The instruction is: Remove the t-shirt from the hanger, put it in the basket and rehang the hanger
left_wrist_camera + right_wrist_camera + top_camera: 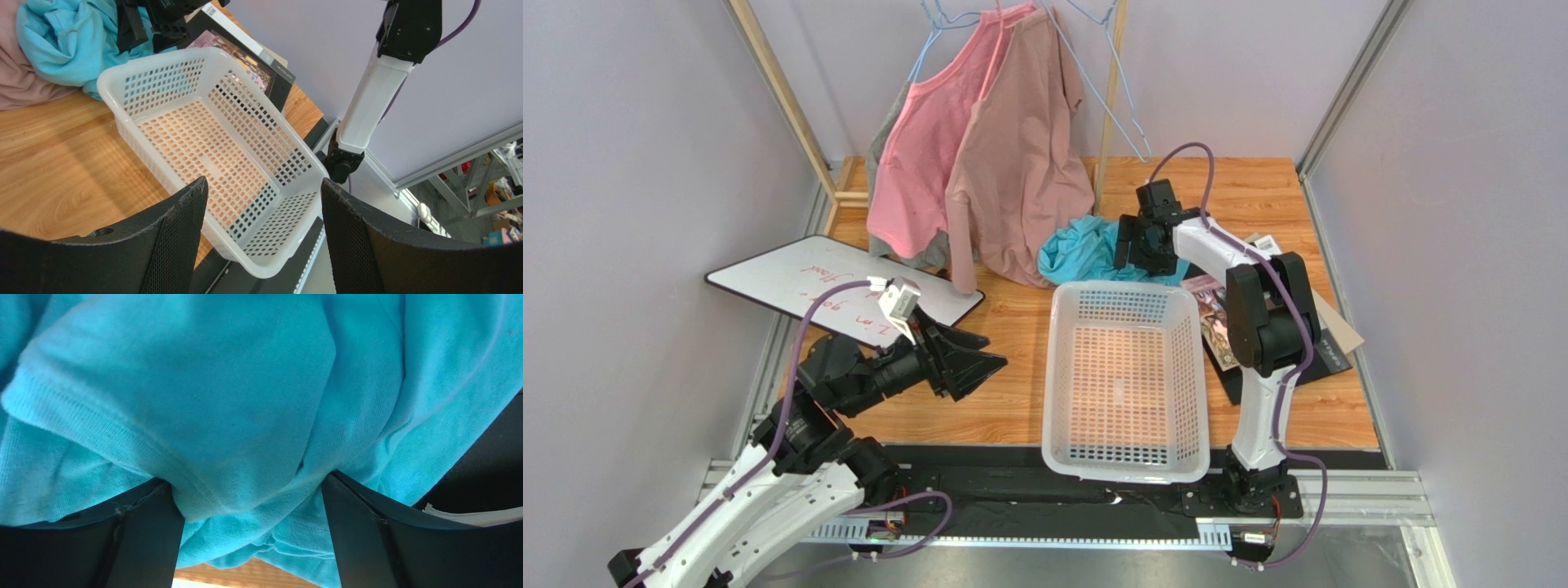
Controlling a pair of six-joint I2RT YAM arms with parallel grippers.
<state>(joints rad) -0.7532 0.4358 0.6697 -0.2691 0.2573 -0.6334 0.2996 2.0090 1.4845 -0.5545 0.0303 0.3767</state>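
1. Top external view showed the t-shirt [1081,251] heaped on the worktop [1014,321] at frame centre, just above the basket [1053,380] (probably where it was meant to go).
2. Right end effector [1140,239] sat in the cloth with its fingers spread, a fold bulging between them, not yet clenched.
3. Left end effector [979,365] hung released at lower left, likely waiting.
4. Whiteboard [805,276] bore red handwriting, unreadable; no shirt label showed.
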